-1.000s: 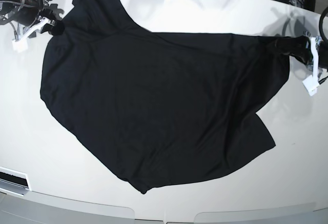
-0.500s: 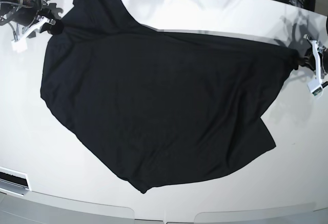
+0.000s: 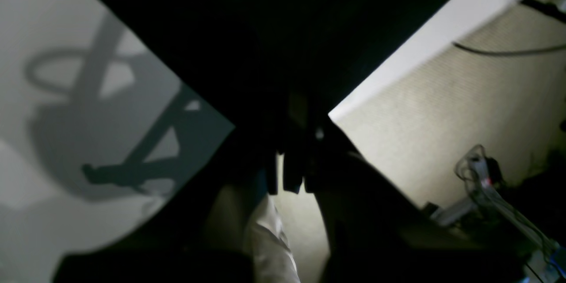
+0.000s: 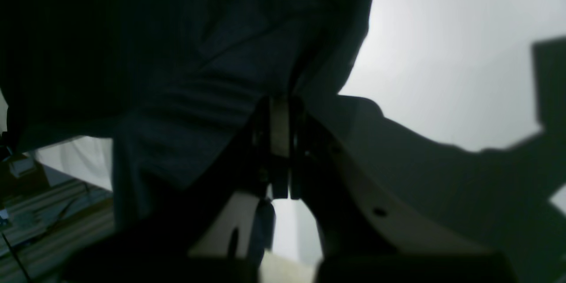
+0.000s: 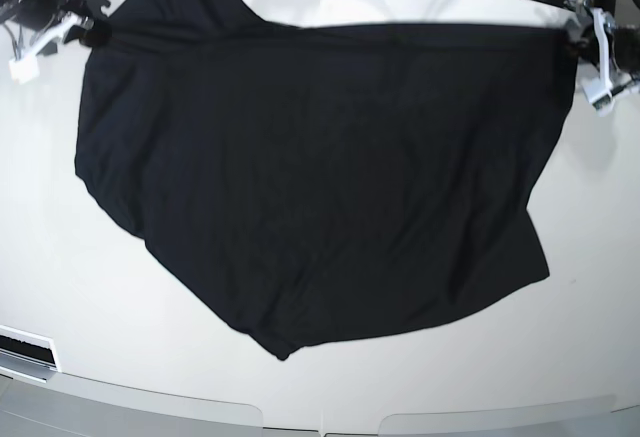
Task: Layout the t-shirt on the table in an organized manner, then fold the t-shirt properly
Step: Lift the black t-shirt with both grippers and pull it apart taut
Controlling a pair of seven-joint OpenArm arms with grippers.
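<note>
T-shirt mostly in view in base; wrist views show pinched edges.

Plain black t-shirt on a glossy white worktop.

The t-shirt is one solid black all over, with no print or stripe; in the right wrist view its folds read as very dark blue-grey. Around the t-shirt the worktop is smooth white, with soft grey shadows beside the cloth in the wrist views. At the t-shirt's two upper corners the arm parts are white with black ends. Past the worktop's edge beside the t-shirt, the floor looks pale beige.
</note>
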